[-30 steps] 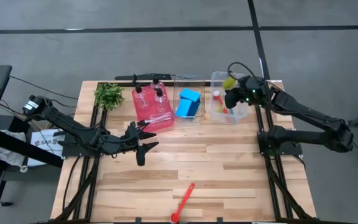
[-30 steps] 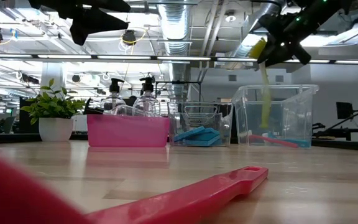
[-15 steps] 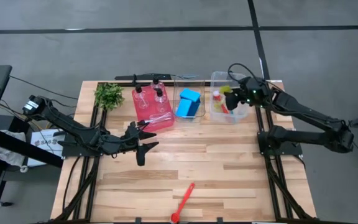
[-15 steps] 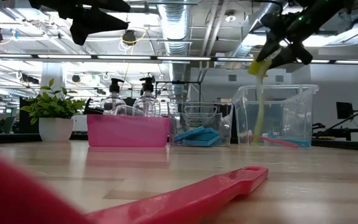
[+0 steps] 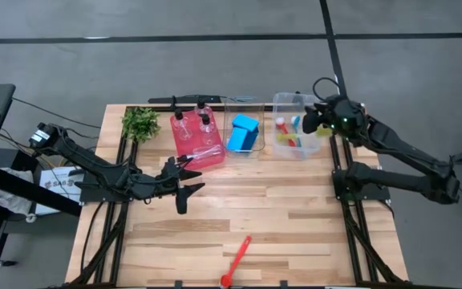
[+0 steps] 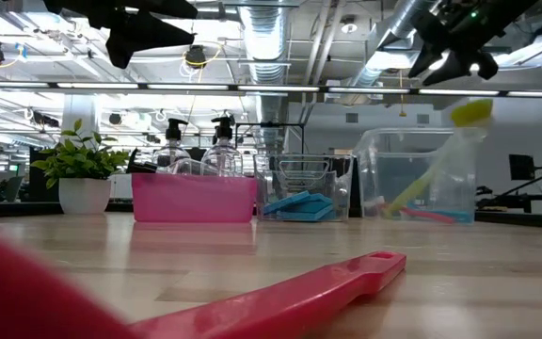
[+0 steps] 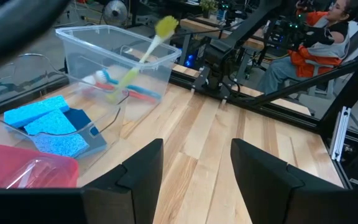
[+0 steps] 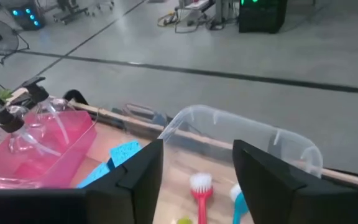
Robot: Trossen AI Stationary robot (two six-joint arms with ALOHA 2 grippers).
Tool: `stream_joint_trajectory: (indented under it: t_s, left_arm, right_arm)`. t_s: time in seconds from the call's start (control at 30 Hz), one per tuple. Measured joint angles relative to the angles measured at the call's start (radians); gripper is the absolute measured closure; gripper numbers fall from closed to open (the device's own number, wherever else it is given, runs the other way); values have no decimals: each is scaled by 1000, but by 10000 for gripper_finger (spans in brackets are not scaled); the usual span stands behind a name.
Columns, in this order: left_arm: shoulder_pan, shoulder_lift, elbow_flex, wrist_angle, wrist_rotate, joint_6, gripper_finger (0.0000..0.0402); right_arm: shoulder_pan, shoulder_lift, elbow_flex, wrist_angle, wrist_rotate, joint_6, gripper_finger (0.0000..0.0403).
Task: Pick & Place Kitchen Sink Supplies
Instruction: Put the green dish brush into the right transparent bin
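My right gripper hangs open above the clear bin at the table's far right and touches nothing. The yellow-green brush stands slanted in that bin, handle end down, head above the rim. A red brush and a blue brush lie on the bin's floor. Another red brush lies flat near the table's near edge. My left gripper waits open above mid-table, near the red bin with three pump bottles. Blue sponges sit in the middle clear bin.
A potted green plant stands at the far left of the row of bins. The three bins line the table's far edge. Bare wood lies between the bins and the red brush. A person in red sits beyond the table.
My right gripper has opened and let go of the yellow-green brush, then drawn a little toward the table's right edge. The brush, which hung head-up from the fingers over the clear bin, has dropped in and tipped over, and now leans with its head above the rim.
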Motion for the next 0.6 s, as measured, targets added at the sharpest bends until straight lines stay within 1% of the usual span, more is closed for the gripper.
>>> stream_joint_trajectory:
  t_s: [0.2,0.33,0.47,0.6]
  left_arm:
    - [0,0,0,0,0,0,211]
    - [0,0,0,0,0,0,211]
    - [0,0,0,0,0,0,211]
    - [0,0,0,0,0,0,211]
  right_arm:
    - [5,-31,0,-1,11,-31,245]
    - [30,-33,0,-2,11,-37,265]
    - [77,-33,0,-2,10,-37,279]
    - [150,-33,0,1,10,-48,285]
